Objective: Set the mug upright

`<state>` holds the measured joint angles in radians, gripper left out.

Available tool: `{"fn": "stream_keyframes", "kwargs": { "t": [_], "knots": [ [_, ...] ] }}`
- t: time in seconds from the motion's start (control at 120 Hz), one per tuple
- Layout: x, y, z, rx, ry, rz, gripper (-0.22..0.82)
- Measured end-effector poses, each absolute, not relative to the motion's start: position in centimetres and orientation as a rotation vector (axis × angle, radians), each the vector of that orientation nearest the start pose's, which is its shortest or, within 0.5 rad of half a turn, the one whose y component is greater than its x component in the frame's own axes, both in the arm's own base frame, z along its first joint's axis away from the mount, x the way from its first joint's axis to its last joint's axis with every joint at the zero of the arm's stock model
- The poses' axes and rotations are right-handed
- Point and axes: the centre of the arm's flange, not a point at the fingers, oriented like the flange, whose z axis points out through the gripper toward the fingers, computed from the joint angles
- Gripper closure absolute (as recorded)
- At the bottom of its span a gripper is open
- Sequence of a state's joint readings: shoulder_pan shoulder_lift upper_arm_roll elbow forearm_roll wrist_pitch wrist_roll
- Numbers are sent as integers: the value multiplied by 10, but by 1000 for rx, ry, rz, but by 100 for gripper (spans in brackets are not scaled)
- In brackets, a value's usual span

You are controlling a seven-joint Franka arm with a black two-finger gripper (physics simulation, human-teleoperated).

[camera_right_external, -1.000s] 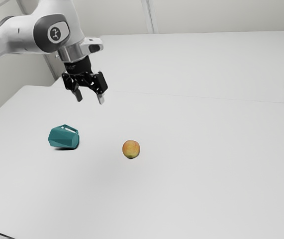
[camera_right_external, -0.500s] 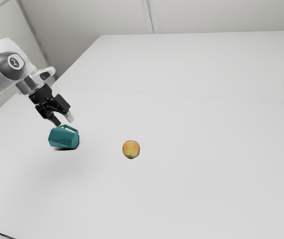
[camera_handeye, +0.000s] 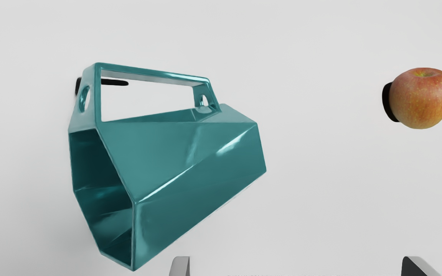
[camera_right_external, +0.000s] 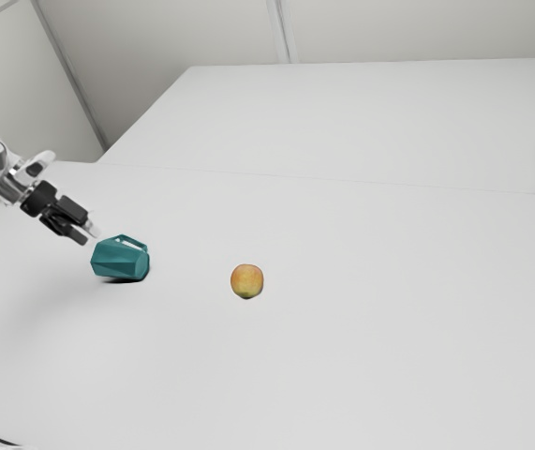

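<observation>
**Teal mug lay tipped over near an empty tool**

A glossy teal mug lay on its side on a white bench, its body cut in flat, angular facets that caught streaks of light. The hollow, many-sided mouth was wide and dark inside, facing the exterior view's left, while the body narrowed toward the base. An angular handle formed a long loop, with a small hole at each end.

The tool was poised close to the mug's mouth end, on the exterior view's left. Its two fingers stood wide apart with nothing between them. In the wrist view the mug was ahead of the fingertips and off toward one finger, its handle on the side farther from them.

One mug and one apple were on the bench. The red-and-yellow fruit sat well apart from the mug, on the base side.
</observation>
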<state>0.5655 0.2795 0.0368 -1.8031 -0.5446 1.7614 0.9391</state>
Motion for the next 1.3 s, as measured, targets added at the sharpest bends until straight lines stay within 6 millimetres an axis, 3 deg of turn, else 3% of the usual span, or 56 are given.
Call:
{"fn": "stream_keyframes", "kwargs": {
  "t": [0.183,0.467,0.867,1.025,1.3],
  "knots": [
    [531,326,352,2497,-231,166,0],
    [532,344,314,2417,-269,164,0],
    [545,337,292,2300,-327,198,1],
    [543,331,285,2233,-329,196,15],
    [539,329,287,2192,-349,201,58]
  ]
}}
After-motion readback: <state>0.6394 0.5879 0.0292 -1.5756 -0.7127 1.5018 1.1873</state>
